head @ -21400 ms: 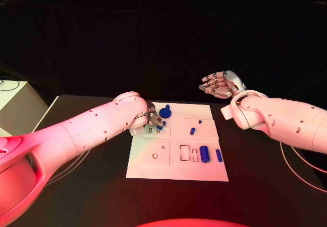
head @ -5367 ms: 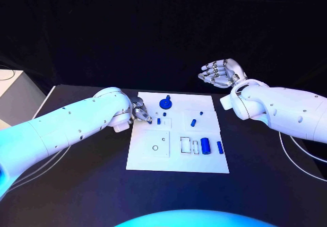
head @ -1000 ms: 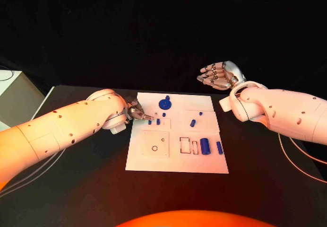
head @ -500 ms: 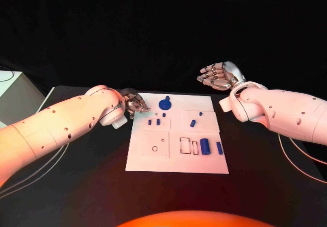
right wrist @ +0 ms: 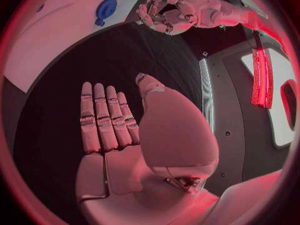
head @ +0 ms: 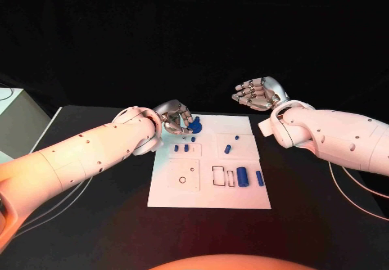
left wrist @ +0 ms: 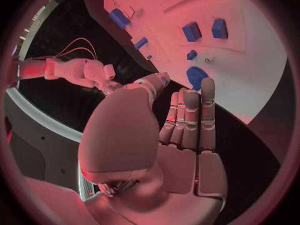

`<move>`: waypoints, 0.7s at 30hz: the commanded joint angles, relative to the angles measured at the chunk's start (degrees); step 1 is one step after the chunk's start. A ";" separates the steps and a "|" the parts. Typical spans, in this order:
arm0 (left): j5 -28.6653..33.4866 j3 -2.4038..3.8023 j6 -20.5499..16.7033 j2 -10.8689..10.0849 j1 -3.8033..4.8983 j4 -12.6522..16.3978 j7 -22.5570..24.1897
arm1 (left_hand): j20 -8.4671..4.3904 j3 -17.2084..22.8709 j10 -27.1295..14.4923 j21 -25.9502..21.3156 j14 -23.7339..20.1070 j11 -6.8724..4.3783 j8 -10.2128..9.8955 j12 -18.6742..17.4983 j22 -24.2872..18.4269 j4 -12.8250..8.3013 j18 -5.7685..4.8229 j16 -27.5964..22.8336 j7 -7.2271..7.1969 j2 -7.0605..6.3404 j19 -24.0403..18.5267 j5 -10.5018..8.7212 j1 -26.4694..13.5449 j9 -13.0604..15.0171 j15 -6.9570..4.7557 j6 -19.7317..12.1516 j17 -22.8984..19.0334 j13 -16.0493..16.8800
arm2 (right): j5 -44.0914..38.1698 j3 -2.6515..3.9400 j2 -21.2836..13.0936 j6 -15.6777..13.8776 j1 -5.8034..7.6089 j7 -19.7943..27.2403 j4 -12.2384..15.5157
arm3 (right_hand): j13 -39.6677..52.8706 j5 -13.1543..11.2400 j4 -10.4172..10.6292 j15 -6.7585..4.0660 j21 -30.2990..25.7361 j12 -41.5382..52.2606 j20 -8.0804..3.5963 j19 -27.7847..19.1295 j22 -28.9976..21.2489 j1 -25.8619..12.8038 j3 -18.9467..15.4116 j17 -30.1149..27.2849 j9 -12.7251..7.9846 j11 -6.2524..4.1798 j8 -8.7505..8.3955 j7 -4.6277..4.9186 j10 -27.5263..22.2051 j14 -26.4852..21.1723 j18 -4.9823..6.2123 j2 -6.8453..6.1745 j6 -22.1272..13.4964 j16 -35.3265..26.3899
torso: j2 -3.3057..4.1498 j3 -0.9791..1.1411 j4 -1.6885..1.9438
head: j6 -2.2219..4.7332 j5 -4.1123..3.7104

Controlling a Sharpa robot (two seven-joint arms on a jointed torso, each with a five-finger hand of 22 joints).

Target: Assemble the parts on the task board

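The white task board (head: 211, 194) lies mid-table. On it are a blue disc with a knob (head: 194, 126), two short upright pegs (head: 181, 148), a slanted small piece (head: 227, 149), a blue cylinder (head: 242, 177) and a slim bar (head: 259, 178). My left hand (head: 175, 117) hovers over the board's far left corner, partly covering the disc, and holds nothing. The left wrist view shows that hand (left wrist: 187, 120) with bent fingers above the disc (left wrist: 197, 76) and the two pegs (left wrist: 191, 31). My right hand (head: 255, 93) is raised beyond the board's far right corner, fingers partly curled, empty.
A pale box (head: 14, 115) stands at the table's left edge. The board carries outlined rectangular slots (head: 218, 175) and a small round hole (head: 182, 180). Black table surface (head: 97, 225) surrounds the board on the near side.
My left hand has moved from the spot by the two pegs to the board's far left corner, near the disc. The right hand has stayed put.
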 commanded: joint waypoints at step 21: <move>-15.68 -1.70 2.94 5.33 -0.09 -6.19 0.14 | 0.05 -2.03 1.24 1.15 3.81 0.15 -3.18 -6.26 0.69 -1.44 0.65 5.84 -1.04 0.08 1.81 0.22 0.42 -5.31 0.19 5.07 0.68 -6.48 | -1.04 0.03 0.38 0.22 0.04 0.38 0.46 | -0.02 0.25 -0.71 -0.18 0.02 -0.21 0.02 -0.35 -0.03 0.62 0.14 -0.13 -0.08 0.06 -0.25 1.62 0.20 -0.28 0.40 0.32 0.28 -0.17 | 1.12 0.09 -0.86 | 0.85 0.14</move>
